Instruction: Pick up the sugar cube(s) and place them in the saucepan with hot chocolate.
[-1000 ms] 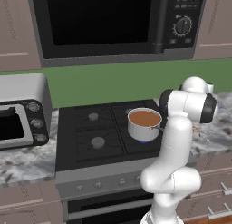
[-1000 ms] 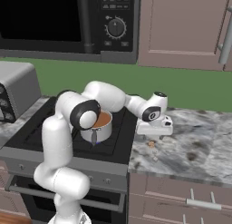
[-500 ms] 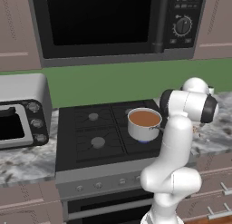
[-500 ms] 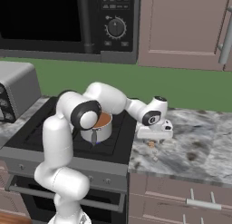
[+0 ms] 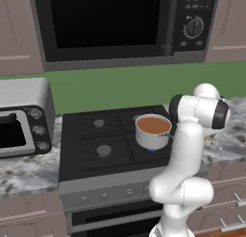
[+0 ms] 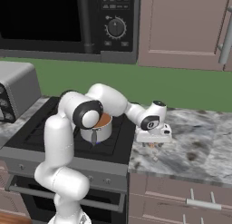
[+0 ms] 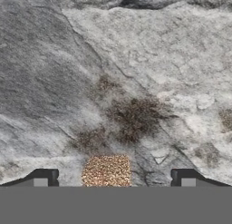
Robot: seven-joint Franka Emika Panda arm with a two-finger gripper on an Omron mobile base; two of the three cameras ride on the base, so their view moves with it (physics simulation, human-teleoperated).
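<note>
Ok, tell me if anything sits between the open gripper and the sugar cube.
Nothing visible does. In the hand view the brown sugar cube lies on bare marble counter, between the two fingertips of the open gripper, with clear gaps on both sides.

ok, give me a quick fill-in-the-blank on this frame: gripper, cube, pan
The gripper jaws stand ____ around the sugar cube.
The cube lies on the marbled ____.
The saucepan sits on the ____.
The liquid in the pan is ____ in colour.

Missing words: open; counter; stove; brown
</note>
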